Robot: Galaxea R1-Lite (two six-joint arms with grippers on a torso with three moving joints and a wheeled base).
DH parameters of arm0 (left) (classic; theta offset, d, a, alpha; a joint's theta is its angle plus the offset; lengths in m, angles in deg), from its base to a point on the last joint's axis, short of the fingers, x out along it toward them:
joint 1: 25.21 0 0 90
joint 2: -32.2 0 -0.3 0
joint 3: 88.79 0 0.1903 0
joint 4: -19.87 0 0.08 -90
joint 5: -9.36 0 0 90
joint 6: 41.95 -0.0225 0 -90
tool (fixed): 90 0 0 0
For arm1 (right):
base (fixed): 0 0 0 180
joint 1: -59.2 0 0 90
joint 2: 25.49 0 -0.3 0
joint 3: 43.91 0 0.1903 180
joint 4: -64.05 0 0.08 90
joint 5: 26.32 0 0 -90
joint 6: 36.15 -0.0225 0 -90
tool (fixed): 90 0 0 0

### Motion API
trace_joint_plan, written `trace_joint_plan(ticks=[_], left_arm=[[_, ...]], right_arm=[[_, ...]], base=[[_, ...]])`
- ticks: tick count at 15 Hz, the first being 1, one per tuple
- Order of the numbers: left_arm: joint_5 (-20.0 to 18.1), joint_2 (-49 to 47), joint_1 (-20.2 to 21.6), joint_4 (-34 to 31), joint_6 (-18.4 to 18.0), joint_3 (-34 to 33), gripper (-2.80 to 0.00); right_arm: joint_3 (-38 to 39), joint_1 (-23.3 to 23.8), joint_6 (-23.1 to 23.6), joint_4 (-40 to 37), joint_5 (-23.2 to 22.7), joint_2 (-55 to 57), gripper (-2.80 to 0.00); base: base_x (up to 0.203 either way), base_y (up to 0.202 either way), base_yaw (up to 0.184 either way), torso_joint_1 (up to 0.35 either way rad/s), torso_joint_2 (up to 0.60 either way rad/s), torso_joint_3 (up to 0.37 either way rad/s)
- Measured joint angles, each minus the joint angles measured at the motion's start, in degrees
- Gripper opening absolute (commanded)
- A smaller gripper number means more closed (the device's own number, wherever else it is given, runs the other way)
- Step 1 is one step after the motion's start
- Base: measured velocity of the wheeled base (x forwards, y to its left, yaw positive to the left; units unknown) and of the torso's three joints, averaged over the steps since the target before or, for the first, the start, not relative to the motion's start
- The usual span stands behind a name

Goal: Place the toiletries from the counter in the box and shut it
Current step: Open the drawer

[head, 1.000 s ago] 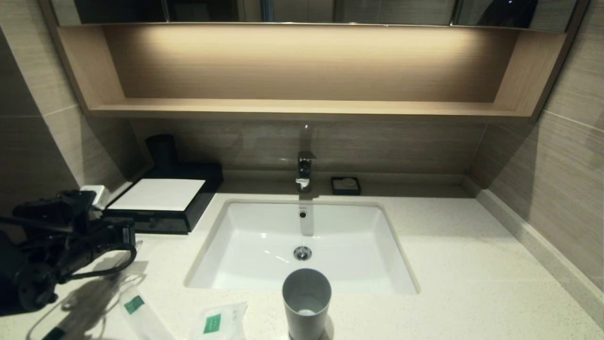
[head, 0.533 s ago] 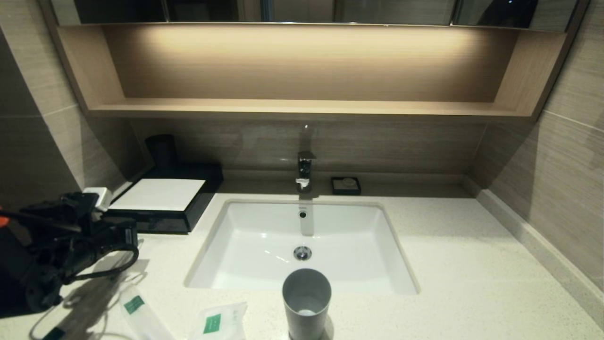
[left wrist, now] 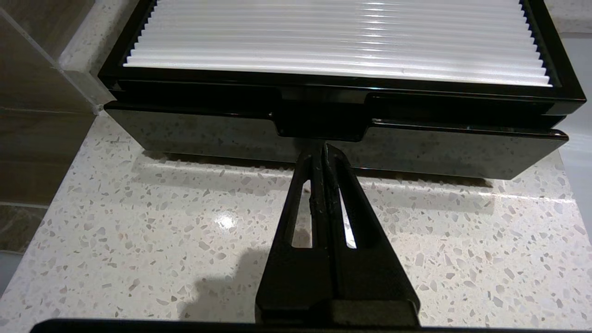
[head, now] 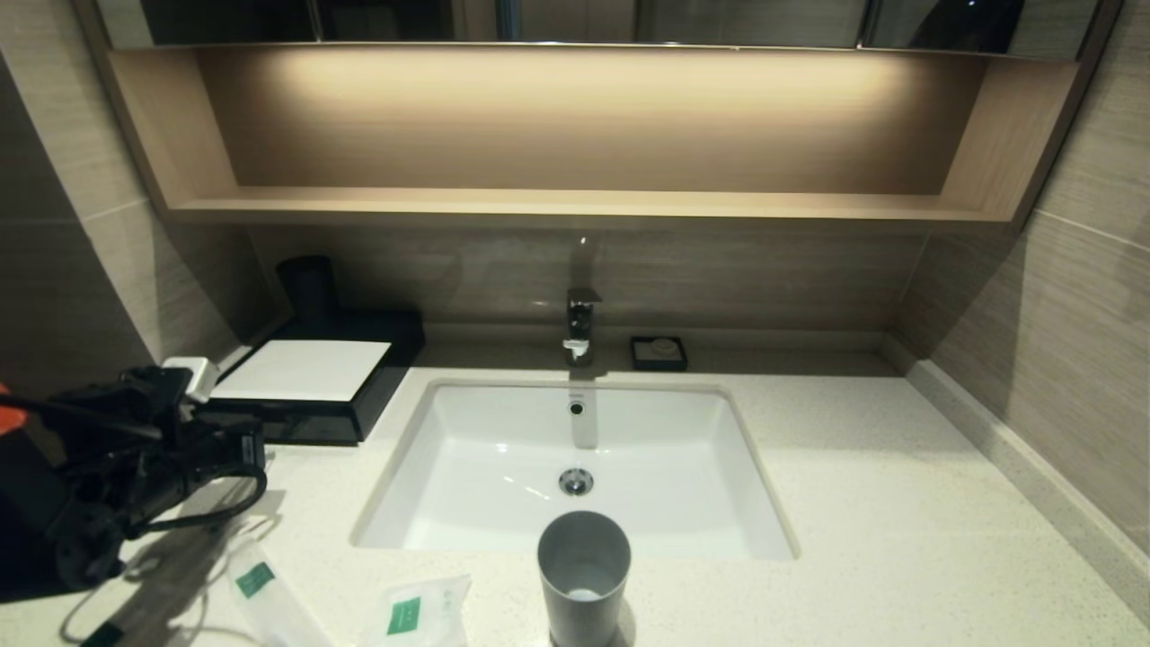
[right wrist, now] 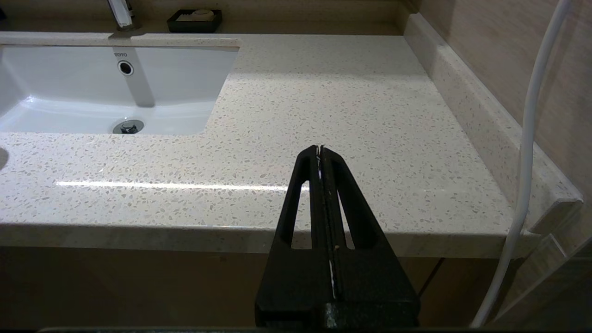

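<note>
Box [left wrist: 323,115] drawer sat shut, packets [head: 256,580] lying out on counter [head: 853,503]. I had left gripper [left wrist: 322,147], fingers pressed together empty, at its handle notch, likely to hook it open. Right gripper [right wrist: 320,149] idled closed off the counter edge.

I'm working in a bathroom, hotel-like by its fittings. A white sink [head: 575,467] is sunk into a speckled stone counter [head: 898,503], with a chrome tap [head: 580,325] behind it and a soap dish [head: 659,352] beside that. Tiled walls, a lit wooden shelf [head: 575,202], a cup [head: 584,575] and sealed packets [head: 413,615] fit that.
</note>
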Motion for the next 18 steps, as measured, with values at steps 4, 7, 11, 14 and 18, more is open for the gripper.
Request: trace_joint_plan(ticks=[4,7,11,14,18], left_arm=[[-0.02,-0.2,-0.01,0.52,0.05,0.07,-2.8],[0.08,-0.41,-0.01,0.52,-0.04,0.13,-2.8],[0.04,-1.01,-0.01,0.52,-0.04,0.88,-2.8],[0.02,-1.48,-0.07,0.52,-0.03,1.41,-2.8],[-0.02,-1.72,-0.36,0.52,0.05,1.93,-2.8]], right_arm=[[0.0,0.0,0.0,0.0,0.02,0.0,-2.8],[0.0,0.0,0.01,0.01,0.0,0.0,-2.8],[0.0,0.0,0.01,0.0,0.0,0.0,-2.8],[0.0,0.0,0.01,0.0,0.0,0.0,-2.8],[0.0,0.0,0.04,0.0,0.0,0.0,-2.8]], base=[[0.0,0.0,0.0,0.0,0.0,0.0],[0.0,0.0,0.0,0.0,0.0,0.0],[0.0,0.0,0.0,0.0,0.0,0.0],[0.0,0.0,0.0,0.0,0.0,0.0],[0.0,0.0,0.0,0.0,0.0,0.0]])
